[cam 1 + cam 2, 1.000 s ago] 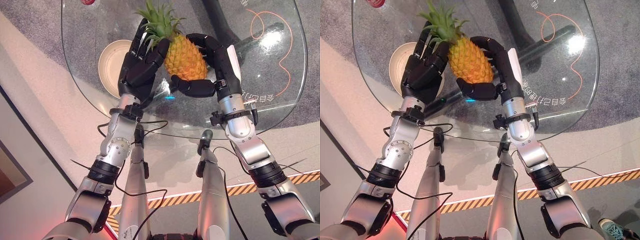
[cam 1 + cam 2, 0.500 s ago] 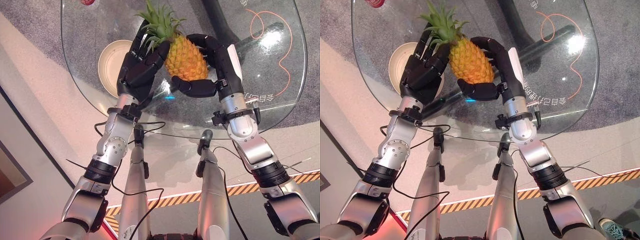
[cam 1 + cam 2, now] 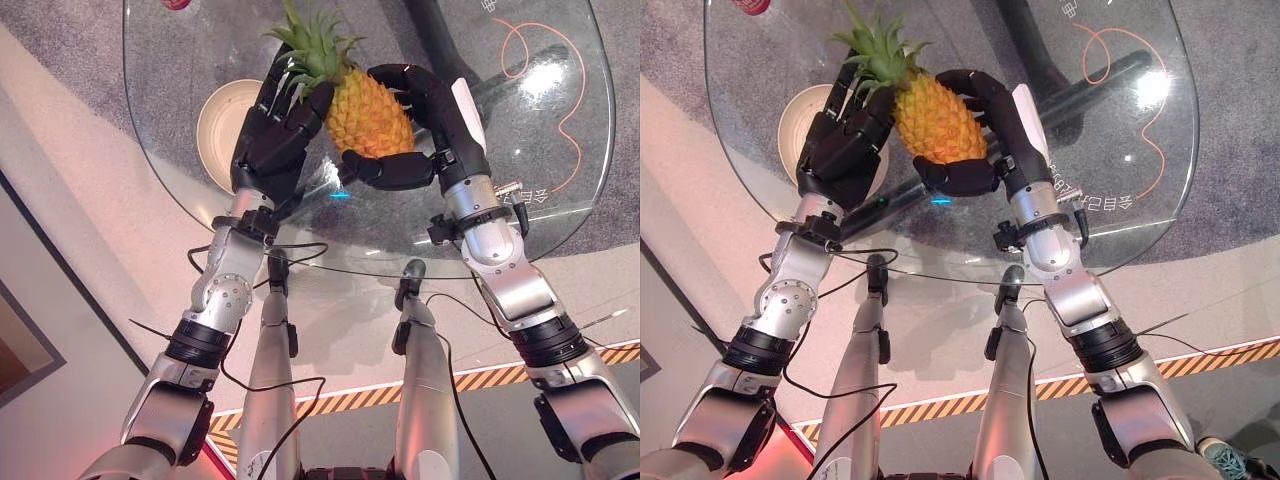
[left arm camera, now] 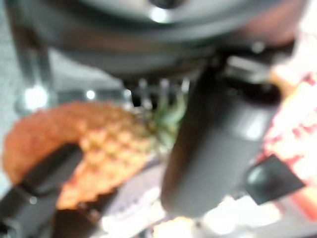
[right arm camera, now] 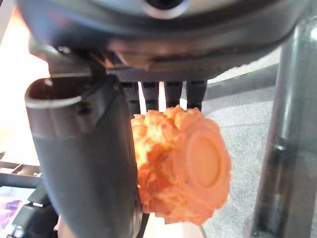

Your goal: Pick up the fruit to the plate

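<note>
The pineapple point(image 3: 368, 112) is sitting in the upper centre of the frame, above the glass table point(image 3: 560, 215), with its leafy crown pointing to the upper left. The right robot hand point(image 3: 420, 130) is gripping the fruit body: its fingers are curling over the far side while the thumb is closing under the near side. The left robot hand point(image 3: 275, 140) is resting against the crown end, with its fingers fairly straight among the leaves and the thumb pressing the shoulder of the fruit; it is supporting rather than wrapping. The right wrist view is showing the blunt base of the fruit lodged between thumb and fingers.

The plate point(image 3: 222, 125) is lying just to the left of the left robot hand, on the table near its rim, partly hidden behind that hand.

Judged procedure for the step in hand: the fruit appears lifted and is being held nearly still, still to be carried leftward to the plate.
- Move both hands together at an equal rate, so that the side pressure is not lost.
- Keep the fruit level; the crown offers poor purchase.
- Clear the plate rim before lowering.
- Release the right robot hand only once the fruit is resting in the plate, as a rounded body may roll on glass.
</note>
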